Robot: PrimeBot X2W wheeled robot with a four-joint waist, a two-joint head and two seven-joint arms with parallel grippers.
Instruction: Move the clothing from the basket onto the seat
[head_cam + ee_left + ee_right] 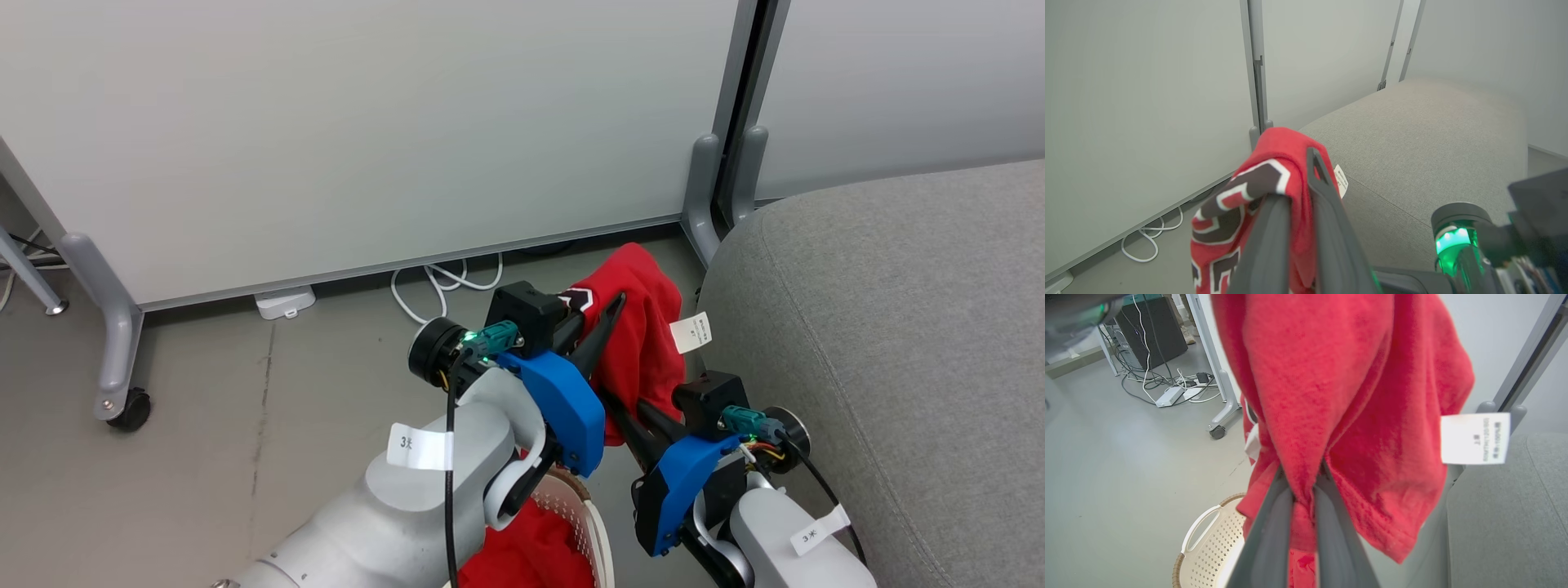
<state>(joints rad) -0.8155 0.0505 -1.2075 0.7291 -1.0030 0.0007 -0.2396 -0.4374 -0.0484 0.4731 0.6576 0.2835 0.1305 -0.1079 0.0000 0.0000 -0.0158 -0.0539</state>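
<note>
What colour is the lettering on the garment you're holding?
The lettering is black with white outlines on the red garment; it is clearest in the left wrist view.

White paper sticker (419, 445) on pale left forearm (359, 523): "3" plus one mark, illegible. Matching sticker (816, 535) on pale right forearm (767, 527): "3" plus a star-like mark. White sewn tag (1475, 438) on bright red fabric garment (1347, 396): small sideways print, too blurred. Black-and-white block lettering (1241, 192): folded, unreadable.
</note>
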